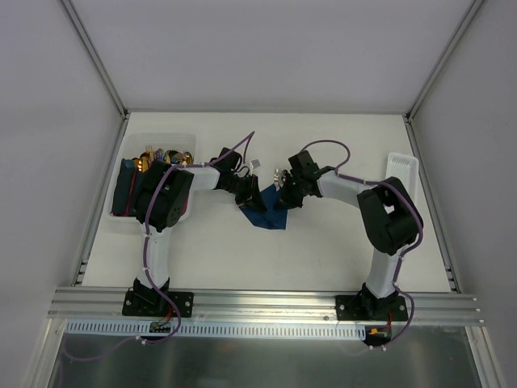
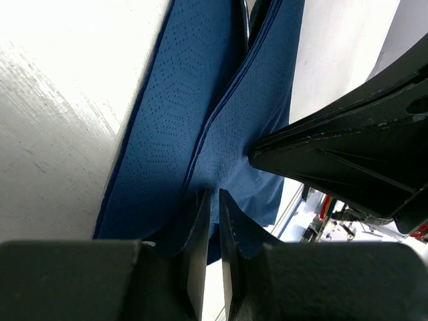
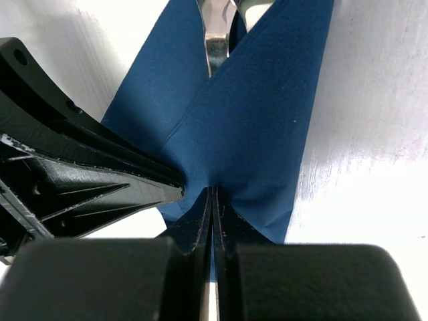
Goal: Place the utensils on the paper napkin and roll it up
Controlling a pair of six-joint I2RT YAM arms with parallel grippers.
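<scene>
Near the middle of the table (image 1: 323, 250), between our two arms, the paper napkin (image 1: 266, 214) lies as a dark blue patch, with both tools meeting over it from either side. Our left gripper (image 1: 246, 196) comes at it from the left and our right gripper (image 1: 284, 198) from the right, their tips close together above the sheet.

From the left wrist we see the left gripper (image 2: 214, 197) with its fingers drawn almost together, only a slim slit between them. The folds of the napkin (image 2: 180, 100) run straight into that slit, so we read it as pinching the paper. The other arm's black finger (image 2: 348, 147) sits just beside it on the right, touching the same sheet.

From the right wrist, the right gripper (image 3: 214, 190) is clamped tight, its jaws pressed together on a gathered point of the napkin (image 3: 261, 114), whose creases fan out from the tips. The paper is folded over the utensils (image 3: 215, 40): two shiny silver pieces poke out beyond the far edge of the fold, ahead of the fingertips, the rest hidden under the blue. Overhead, a glint of metal (image 1: 279, 174) shows just past the napkin's far side.

Well apart on the left stands a clear bin (image 1: 161, 137) holding dark blue rolls (image 1: 125, 190) with gold cutlery heads (image 1: 149, 158); a white tray (image 1: 401, 166) sits at the right edge.
</scene>
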